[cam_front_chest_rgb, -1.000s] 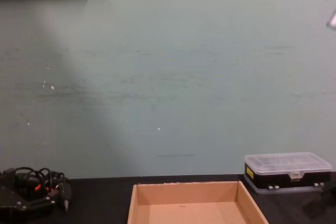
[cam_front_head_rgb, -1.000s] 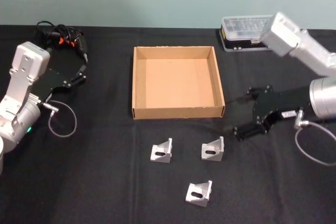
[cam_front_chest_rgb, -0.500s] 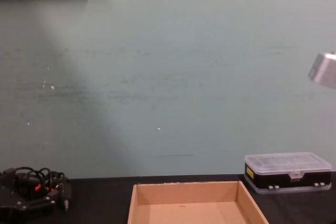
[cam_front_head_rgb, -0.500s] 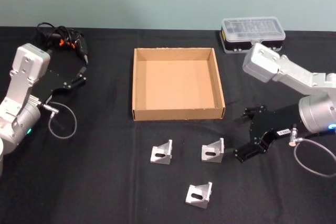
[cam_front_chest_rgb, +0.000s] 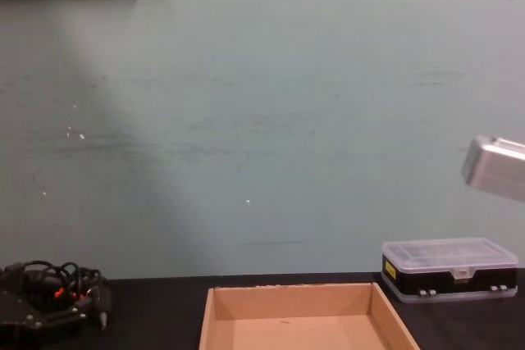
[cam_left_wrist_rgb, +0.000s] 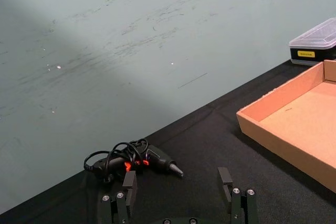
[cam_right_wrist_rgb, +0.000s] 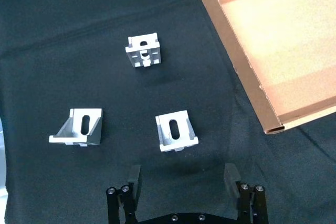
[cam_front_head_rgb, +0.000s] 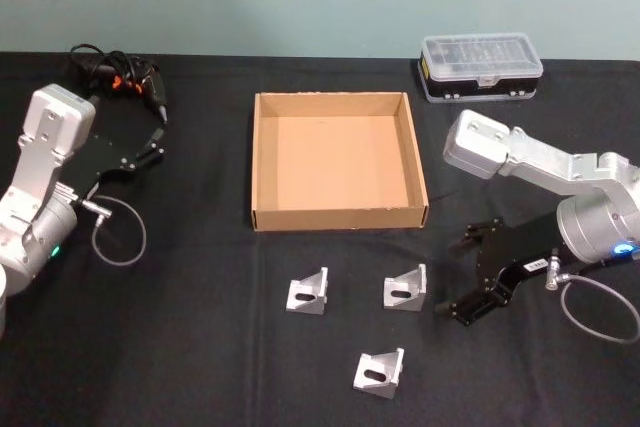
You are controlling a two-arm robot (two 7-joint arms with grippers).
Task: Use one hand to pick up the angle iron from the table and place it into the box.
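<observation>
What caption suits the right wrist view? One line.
Open right gripper faces three angle irons on the black table, cardboard box alongside.

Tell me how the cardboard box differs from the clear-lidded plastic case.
The box is tan cardboard; the plastic case has a clear lid over a black base. The box is open-topped; the plastic case is shut. The box is wider and sits mid-table; the plastic case is smaller and sits toward the far right. Both are rectangular and rest flat on the table.
</observation>
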